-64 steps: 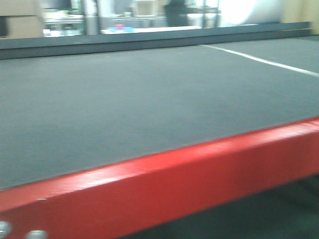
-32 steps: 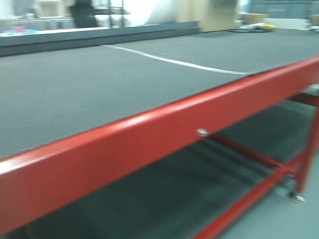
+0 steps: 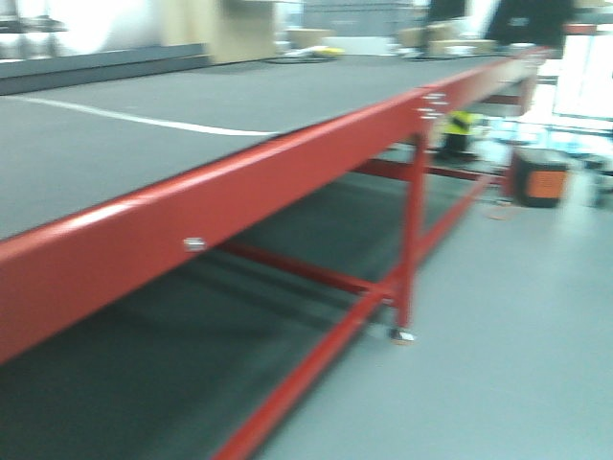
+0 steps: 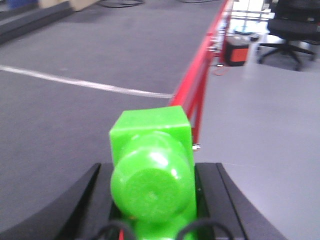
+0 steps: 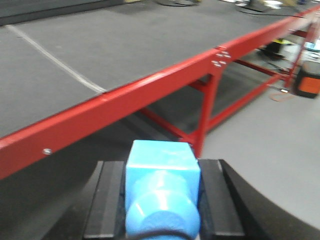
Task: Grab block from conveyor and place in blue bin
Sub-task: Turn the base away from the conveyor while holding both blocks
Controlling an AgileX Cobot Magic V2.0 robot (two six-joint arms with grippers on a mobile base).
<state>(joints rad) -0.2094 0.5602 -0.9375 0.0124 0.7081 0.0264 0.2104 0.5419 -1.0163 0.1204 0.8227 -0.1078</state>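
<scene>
Clenched in left hand [image 4: 156, 172]: small bright green plastic brick [image 4: 150, 145], near dark grey red-framed conveyor belt [image 4: 75, 75]; light blue brick [image 5: 161, 180] grasped by right hand [image 5: 162, 167]. Blue bin unseen — green brick to be released only above it.

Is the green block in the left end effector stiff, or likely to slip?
Probably rigid: the green block shows crisp edges in the left end effector. Its glossy sheen suggests smooth plastic, so it could slip. Likely light: it fits between the fingers.

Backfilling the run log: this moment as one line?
left pincer: shut on green block | right pincer: shut on blue block | conveyor: in view | blue bin: not in view
</scene>
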